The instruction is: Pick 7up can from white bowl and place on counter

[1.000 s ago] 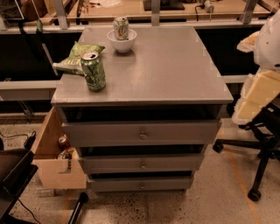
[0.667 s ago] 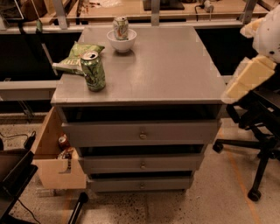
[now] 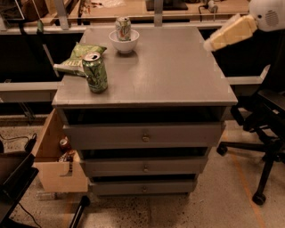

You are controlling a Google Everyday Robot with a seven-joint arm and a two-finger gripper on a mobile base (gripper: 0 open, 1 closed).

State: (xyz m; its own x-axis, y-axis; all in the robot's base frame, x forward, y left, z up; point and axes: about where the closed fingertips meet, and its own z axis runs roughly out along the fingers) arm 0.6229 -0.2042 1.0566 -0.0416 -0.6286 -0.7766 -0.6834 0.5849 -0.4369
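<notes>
The 7up can [image 3: 123,28] stands upright in the white bowl [image 3: 125,43] at the back of the grey counter [image 3: 169,71], left of centre. My arm comes in from the upper right, and its pale end with the gripper [image 3: 211,43] hangs over the counter's right back edge. The gripper is well to the right of the bowl and touches nothing.
A dark green patterned can [image 3: 95,71] stands near the counter's front left, with a green chip bag [image 3: 78,57] behind it. A cardboard box [image 3: 54,165] sits on the floor at left and an office chair [image 3: 267,133] at right. A wooden bench [image 3: 133,8] runs behind.
My arm has lifted from beside the counter's right side and swung up and left, towards the counter's back right edge. The can, bowl and other objects have not moved.
</notes>
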